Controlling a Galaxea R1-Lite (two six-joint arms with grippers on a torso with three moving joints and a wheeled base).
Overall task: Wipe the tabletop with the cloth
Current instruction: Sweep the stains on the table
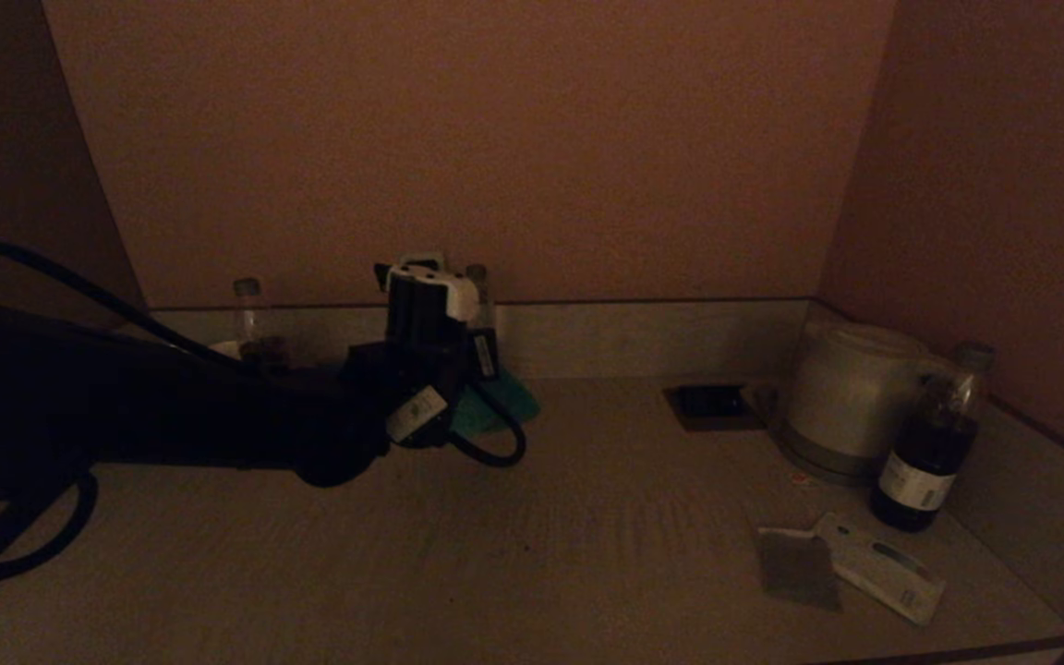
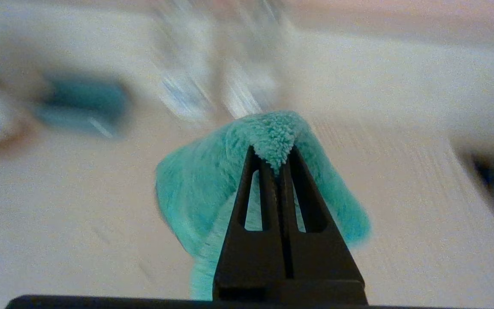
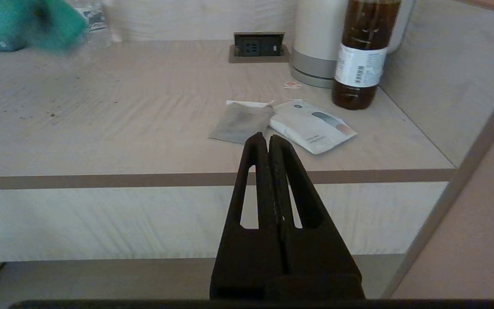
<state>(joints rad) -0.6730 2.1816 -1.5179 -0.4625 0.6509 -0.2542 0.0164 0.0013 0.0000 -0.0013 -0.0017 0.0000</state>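
Desk (image 1: 606,545): wide grey-beige grained top with a low matching rim along the back and right edges, reddish-brown walls behind.
Left arm: reaches across the desk's left side toward the back edge.
Kettle (image 1: 851,397): white, in the back right corner.
Brown bottle (image 1: 924,453): dark liquid, white label, upright just in front of the kettle by the right edge.
Clear bottle (image 1: 250,319): upright against the back rim on the left.
Cloth (image 2: 212,180): teal, fluffy, near the back edge left of centre, hanging from the left gripper.
White sachet (image 3: 311,126): flat, front right, touching the grey one.
Grey sachet (image 3: 240,124): flat, just beside it toward the centre.
Socket plate (image 3: 259,45): set into the desk beside the kettle.
Left gripper (image 2: 278,161): jaws pinched tight on a fold of the cloth.
Right gripper (image 3: 263,139): jaws closed, holding nothing, off the desk's front edge.
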